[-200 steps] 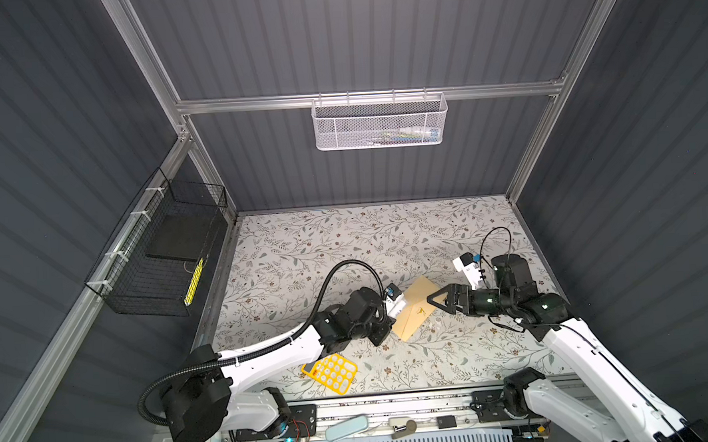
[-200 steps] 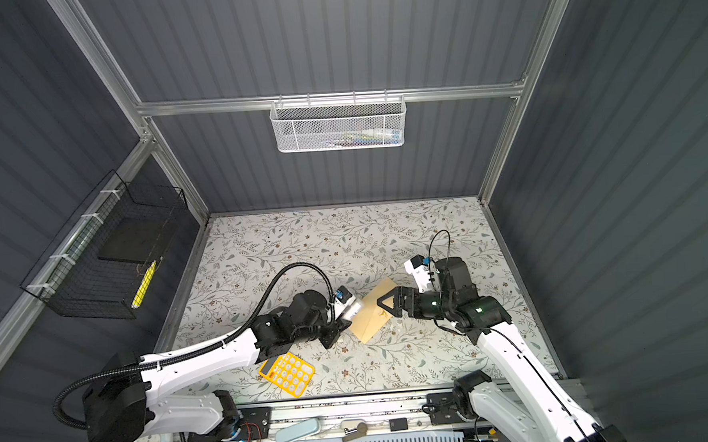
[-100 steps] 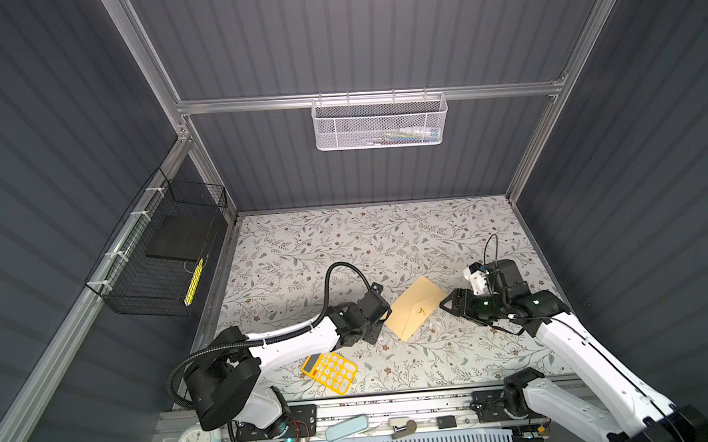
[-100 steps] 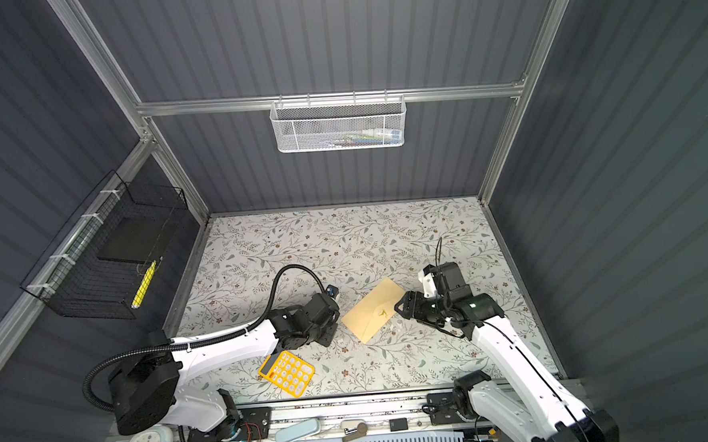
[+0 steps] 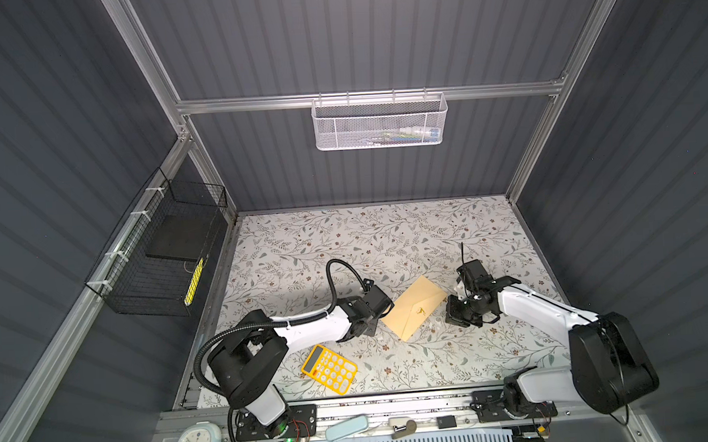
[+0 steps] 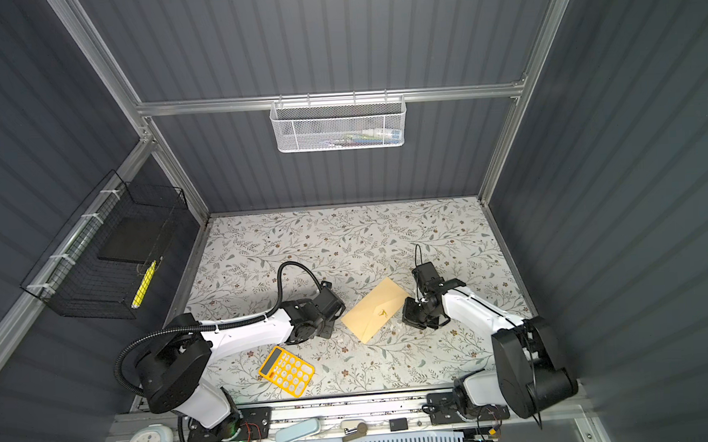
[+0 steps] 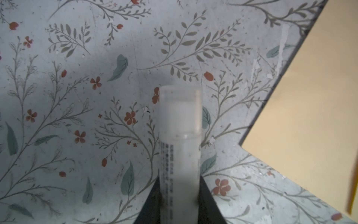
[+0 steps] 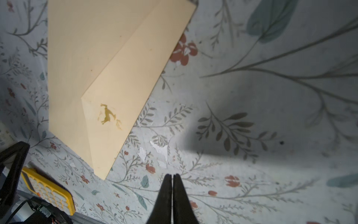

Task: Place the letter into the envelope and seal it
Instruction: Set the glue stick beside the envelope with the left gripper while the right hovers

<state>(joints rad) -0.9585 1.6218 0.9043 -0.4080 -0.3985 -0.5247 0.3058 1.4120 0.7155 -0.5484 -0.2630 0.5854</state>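
Observation:
The tan envelope (image 5: 415,306) (image 6: 375,310) lies flat on the floral table between the two arms. Its triangular flap is folded down, and a small dark-gold mark (image 8: 107,115) sits near the flap's point. The letter is out of view. My left gripper (image 7: 179,179) is shut on a white glue-stick tube (image 7: 180,126), whose cap hangs over bare table just beside the envelope (image 7: 310,116). My right gripper (image 8: 172,175) is shut with nothing in it. It stands low over the table, a little off the envelope's right edge (image 5: 457,316).
A yellow calculator (image 5: 329,369) (image 6: 286,371) lies near the front edge, left of the envelope. Small torn white scraps (image 8: 160,151) dot the table by the envelope. A white mesh basket (image 5: 380,123) hangs on the back wall and a black wire basket (image 5: 167,256) on the left wall.
The right gripper has gone from wide open to shut and drawn back from the envelope's edge. The left arm has lowered the glue stick to just over the table beside the envelope.

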